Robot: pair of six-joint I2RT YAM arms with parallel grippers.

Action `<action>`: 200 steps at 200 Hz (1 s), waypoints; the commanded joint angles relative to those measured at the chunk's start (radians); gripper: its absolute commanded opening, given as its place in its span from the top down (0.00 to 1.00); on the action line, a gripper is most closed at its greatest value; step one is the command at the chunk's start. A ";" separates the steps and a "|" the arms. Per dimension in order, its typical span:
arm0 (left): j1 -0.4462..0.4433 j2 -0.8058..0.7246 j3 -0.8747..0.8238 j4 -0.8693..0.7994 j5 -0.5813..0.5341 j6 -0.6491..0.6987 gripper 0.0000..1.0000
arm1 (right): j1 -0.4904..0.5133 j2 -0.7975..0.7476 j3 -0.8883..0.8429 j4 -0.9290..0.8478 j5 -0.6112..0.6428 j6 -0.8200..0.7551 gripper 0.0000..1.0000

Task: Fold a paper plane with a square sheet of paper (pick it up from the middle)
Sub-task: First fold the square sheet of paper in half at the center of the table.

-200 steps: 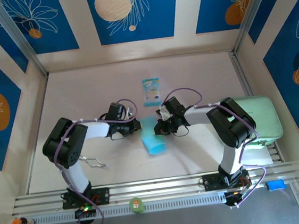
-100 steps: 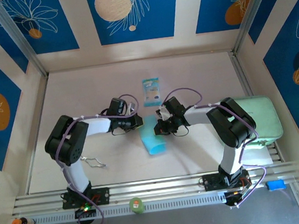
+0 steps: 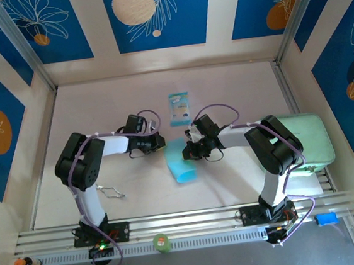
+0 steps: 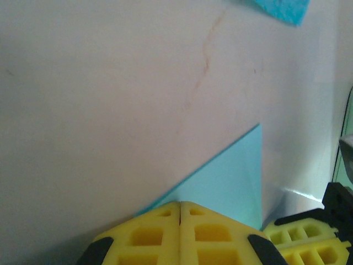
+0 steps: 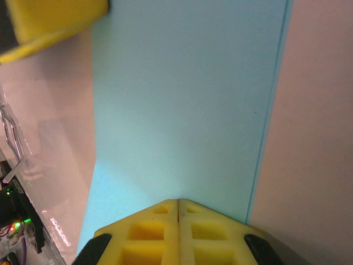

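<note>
The square sheet of paper (image 3: 182,167) is light blue and lies folded on the table between the two arms. My left gripper (image 3: 160,144) is shut, its yellow fingertips (image 4: 180,205) resting at the edge of a pointed corner of the sheet (image 4: 231,176). My right gripper (image 3: 189,151) is shut too, its tip (image 5: 177,202) pressed down on the flat blue surface (image 5: 182,99). Nothing sits between either pair of fingers. The right gripper's yellow finger (image 4: 300,238) shows at the lower right of the left wrist view, and the left one's finger (image 5: 55,19) at the top left of the right wrist view.
A small teal-and-white packet (image 3: 179,108) lies just beyond the paper. At the right table edge sits a pale green pad (image 3: 308,141). A bent wire clip (image 3: 110,191) lies near the left arm's base. Walls close the table on three sides.
My left gripper has shifted a little toward the far side while staying shut at the paper's corner. The right arm and the paper have not moved.
</note>
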 commanded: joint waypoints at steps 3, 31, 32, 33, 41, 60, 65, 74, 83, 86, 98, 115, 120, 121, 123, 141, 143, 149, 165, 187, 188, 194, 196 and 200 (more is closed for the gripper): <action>0.052 0.041 0.027 -0.039 -0.064 0.031 0.98 | -0.005 0.014 -0.028 -0.091 0.057 0.003 1.00; 0.067 0.049 0.052 -0.052 -0.072 0.025 0.98 | -0.005 0.012 -0.029 -0.088 0.057 0.006 1.00; 0.067 0.049 0.054 -0.054 -0.073 0.025 0.98 | -0.005 0.012 -0.029 -0.088 0.057 0.007 1.00; 0.067 0.049 0.055 -0.056 -0.074 0.025 0.98 | -0.005 0.012 -0.029 -0.089 0.057 0.007 1.00; 0.067 0.044 0.071 -0.086 -0.093 0.028 0.98 | -0.005 0.011 -0.030 -0.090 0.057 0.009 1.00; 0.068 0.014 0.094 -0.131 -0.128 0.026 0.98 | -0.005 0.010 -0.031 -0.091 0.063 0.012 1.00; 0.067 0.002 0.094 -0.133 -0.134 0.022 0.99 | -0.004 0.009 -0.030 -0.090 0.063 0.014 1.00; 0.068 -0.026 0.088 -0.134 -0.145 0.011 0.99 | -0.004 0.009 -0.032 -0.086 0.064 0.018 1.00; 0.067 -0.055 0.084 -0.144 -0.155 0.004 0.98 | -0.002 0.009 -0.034 -0.082 0.065 0.023 1.00; 0.067 -0.063 0.083 -0.148 -0.156 0.003 0.98 | -0.002 0.010 -0.034 -0.083 0.066 0.024 1.00; 0.066 -0.106 0.071 -0.149 -0.147 -0.007 0.98 | -0.001 0.012 -0.031 -0.082 0.069 0.028 1.00; 0.064 -0.172 0.041 -0.139 -0.136 -0.026 0.98 | -0.001 0.012 -0.029 -0.088 0.076 0.035 1.00; 0.061 -0.193 0.028 -0.133 -0.132 -0.035 0.98 | -0.001 0.012 -0.030 -0.089 0.079 0.037 1.00; 0.059 -0.197 0.026 -0.132 -0.130 -0.036 0.98 | -0.001 0.012 -0.030 -0.088 0.080 0.038 1.00; 0.058 -0.204 0.020 -0.129 -0.128 -0.040 0.98 | -0.001 0.012 -0.031 -0.088 0.082 0.037 1.00; 0.043 -0.272 -0.028 -0.111 -0.106 -0.064 0.97 | 0.001 0.011 -0.031 -0.087 0.084 0.042 1.00; 0.041 -0.278 -0.033 -0.112 -0.104 -0.066 0.97 | 0.002 0.010 -0.031 -0.086 0.085 0.043 1.00; 0.035 -0.298 -0.047 -0.114 -0.101 -0.072 0.97 | 0.003 0.009 -0.031 -0.086 0.087 0.044 1.00; 0.016 -0.355 -0.092 -0.113 -0.095 -0.085 0.97 | 0.005 0.006 -0.031 -0.088 0.090 0.045 1.00; -0.008 -0.425 -0.161 -0.076 -0.102 -0.121 0.97 | 0.007 0.008 -0.030 -0.092 0.090 0.045 1.00; -0.009 -0.426 -0.163 -0.073 -0.101 -0.123 0.97 | 0.007 0.007 -0.030 -0.092 0.090 0.045 1.00; -0.016 -0.436 -0.176 -0.064 -0.099 -0.133 0.97 | 0.007 0.006 -0.030 -0.093 0.092 0.045 1.00; -0.017 -0.439 -0.179 -0.061 -0.098 -0.135 0.97 | 0.007 0.006 -0.031 -0.093 0.094 0.045 1.00; -0.022 -0.444 -0.185 -0.059 -0.096 -0.140 0.97 | 0.008 0.006 -0.032 -0.093 0.094 0.046 1.00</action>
